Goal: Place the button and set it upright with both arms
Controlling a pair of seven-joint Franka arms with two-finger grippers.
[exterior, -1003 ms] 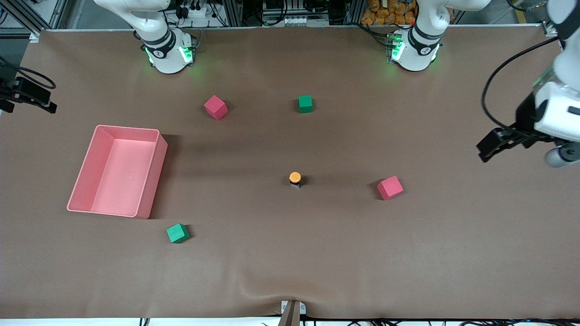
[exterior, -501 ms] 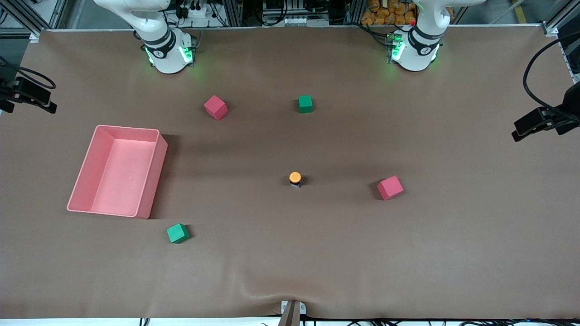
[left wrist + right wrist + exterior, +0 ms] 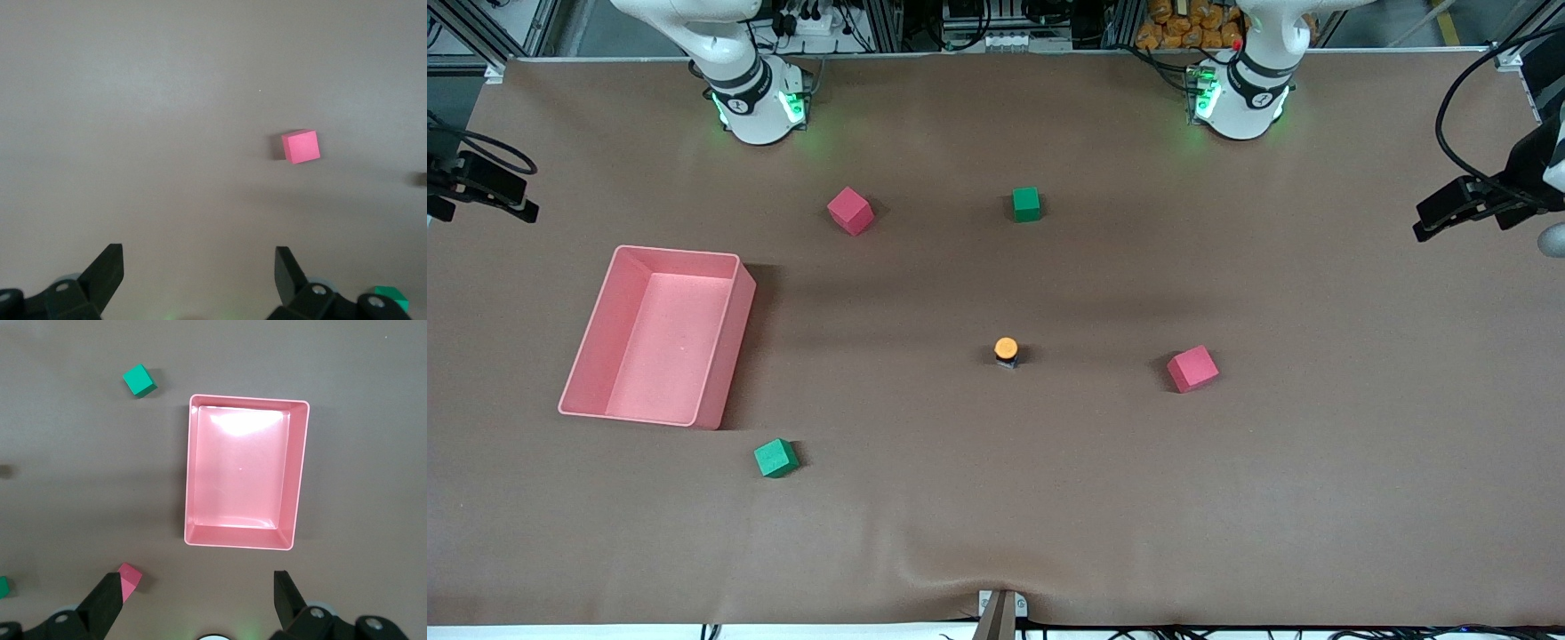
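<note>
Scanning the front view from its left edge: right gripper [image 3: 193,600], fingers apart, high over the pink tray [image 3: 729,338] (arm waiting, nothing held). Green cube [image 3: 775,458] in the lower left; red cube [image 3: 849,210] and second green cube [image 3: 1026,204] in the upper middle. Button [image 3: 1006,350] at centre, upright on the brown table [image 3: 1316,498], orange cap up, so placing looks done. Second red cube [image 3: 1192,368] right of centre. Left gripper [image 3: 198,270], fingers apart, empty, at the right edge; a second ago it hung lower and farther into frame, likely retreating to clear the button.
</note>
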